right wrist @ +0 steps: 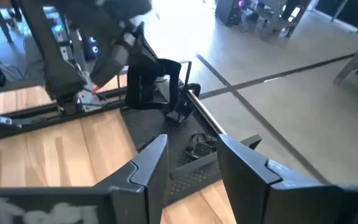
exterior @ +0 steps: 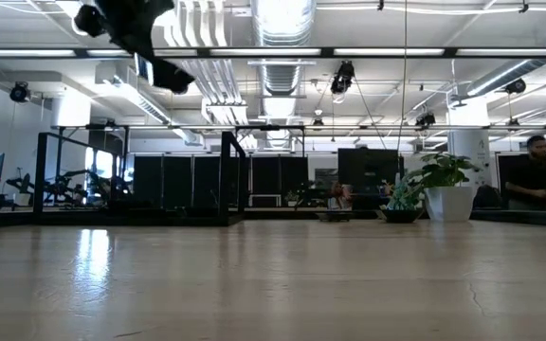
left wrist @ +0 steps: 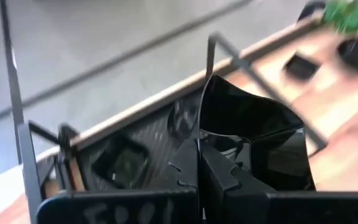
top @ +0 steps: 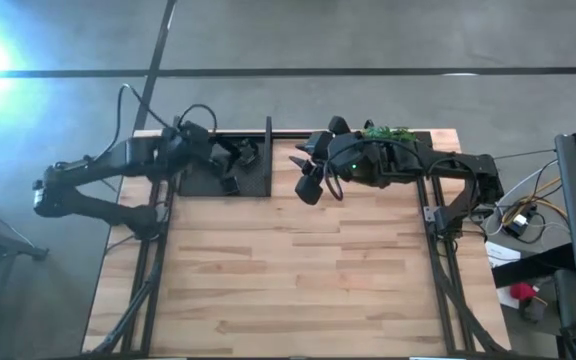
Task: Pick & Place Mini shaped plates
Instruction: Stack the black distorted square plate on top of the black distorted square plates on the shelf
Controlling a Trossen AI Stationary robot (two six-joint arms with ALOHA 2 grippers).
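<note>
Left gripper (left wrist: 219,171) clamped on a mini plate (left wrist: 253,134), over the black tray (top: 200,178) at the tabletop's (top: 288,280) far left; more plates (top: 238,155) inside. Right gripper (right wrist: 188,165) partly open, empty, just right of the tray.

The tray (top: 193,180) lies at the table's (top: 288,290) far edge, left of centre, with plates (top: 230,184) lying in it. The left gripper (top: 230,153) hangs over the tray, a plate (left wrist: 253,137) between its fingers. The right gripper (top: 306,172) hangs just right of the tray. Behind it, at the far edge, stands a plant (top: 386,131).
</note>
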